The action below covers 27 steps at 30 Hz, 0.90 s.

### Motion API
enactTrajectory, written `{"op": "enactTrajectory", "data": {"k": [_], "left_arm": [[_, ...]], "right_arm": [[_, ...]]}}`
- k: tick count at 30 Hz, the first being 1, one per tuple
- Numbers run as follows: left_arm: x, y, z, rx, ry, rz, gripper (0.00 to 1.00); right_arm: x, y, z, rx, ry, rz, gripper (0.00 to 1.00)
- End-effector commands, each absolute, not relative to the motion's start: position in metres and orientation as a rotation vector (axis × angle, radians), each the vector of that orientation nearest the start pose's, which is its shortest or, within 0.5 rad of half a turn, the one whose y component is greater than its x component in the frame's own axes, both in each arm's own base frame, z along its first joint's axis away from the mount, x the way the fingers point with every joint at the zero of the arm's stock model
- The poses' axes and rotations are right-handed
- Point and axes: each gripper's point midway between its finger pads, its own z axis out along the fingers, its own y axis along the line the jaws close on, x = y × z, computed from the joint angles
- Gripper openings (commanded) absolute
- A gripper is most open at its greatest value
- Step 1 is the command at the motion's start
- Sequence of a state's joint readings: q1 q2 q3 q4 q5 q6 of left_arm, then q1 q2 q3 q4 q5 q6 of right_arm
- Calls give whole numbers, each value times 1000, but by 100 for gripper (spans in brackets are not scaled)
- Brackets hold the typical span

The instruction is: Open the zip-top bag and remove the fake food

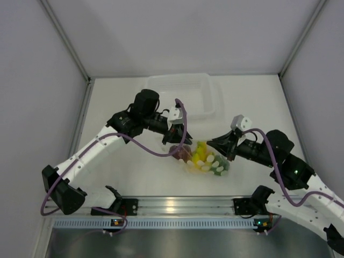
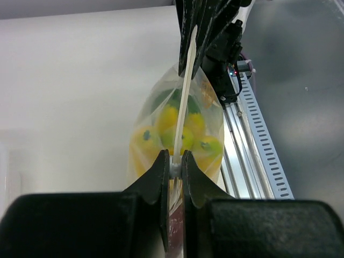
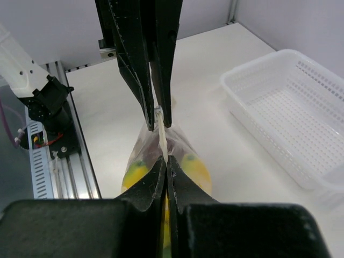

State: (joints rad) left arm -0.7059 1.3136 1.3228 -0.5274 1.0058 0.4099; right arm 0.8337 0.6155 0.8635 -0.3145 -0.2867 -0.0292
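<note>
**A:** What sits left of centre in the overhead view?

**B:** The left pincer (image 1: pixel 176 138). Its wrist view shows it closed narrow on the white zip strip (image 2: pixel 185 102) of the zip-top bag (image 1: pixel 207 161).

**A:** And the bag itself?

**B:** It is just below the middle of the frame, over the white worktop (image 1: pixel 134 177), stretched between the two pincers. I cannot tell whether its bottom rests on the worktop or hangs just above it.

**A:** What is inside?

**B:** The dark red fruit (image 1: pixel 183 153) lies at the left end. The yellow banana bunch (image 1: pixel 201 155) is in the middle and the green piece (image 1: pixel 221 165) is at the right. All three are behind the dotted plastic.

**A:** And further right?

**B:** The right pincer (image 3: pixel 165 167) is pressed together on the other end of the same strip, with no gap between its fingers.

**A:** Anything behind them?

**B:** A white perforated tray (image 1: pixel 177 77) stands at upper centre, apart from the bag
</note>
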Motion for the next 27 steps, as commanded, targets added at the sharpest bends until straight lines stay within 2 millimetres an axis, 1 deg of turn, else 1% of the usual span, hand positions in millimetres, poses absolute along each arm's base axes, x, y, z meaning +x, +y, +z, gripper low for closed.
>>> {"op": "enactTrajectory", "data": {"k": [1, 4, 5, 6, 8, 9, 13, 14, 17, 19, 24, 27], "left_arm": [[162, -315, 315, 1555, 1283, -1195, 0], [170, -311, 307, 1553, 1311, -1145, 0], [175, -308, 301, 1546, 1343, -1112, 0], [179, -306, 295, 1545, 1369, -1098, 0], [187, -304, 290, 1537, 1401, -1084, 0], [192, -303, 284, 1530, 1432, -1093, 0], [203, -298, 279, 1499, 1467, -1116, 0], [209, -294, 279, 1483, 1475, -1106, 0], [216, -287, 280, 1452, 1494, -1118, 0], [217, -284, 278, 1445, 1508, -1114, 0], [220, -279, 273, 1437, 1548, -1089, 0], [226, -274, 267, 1420, 1592, -1035, 0]], "right_arm": [[145, 218, 348, -833, 1412, 818, 0], [141, 206, 352, -807, 1414, 796, 0], [138, 199, 358, -788, 1397, 786, 0], [141, 192, 358, -760, 1408, 759, 0], [137, 176, 365, -714, 1396, 731, 0], [135, 172, 368, -702, 1388, 726, 0], [127, 153, 375, -667, 1372, 701, 0], [126, 150, 376, -656, 1367, 695, 0], [121, 141, 380, -642, 1347, 687, 0], [118, 139, 382, -642, 1332, 695, 0], [115, 140, 385, -652, 1319, 704, 0], [115, 141, 386, -659, 1312, 704, 0]]}}
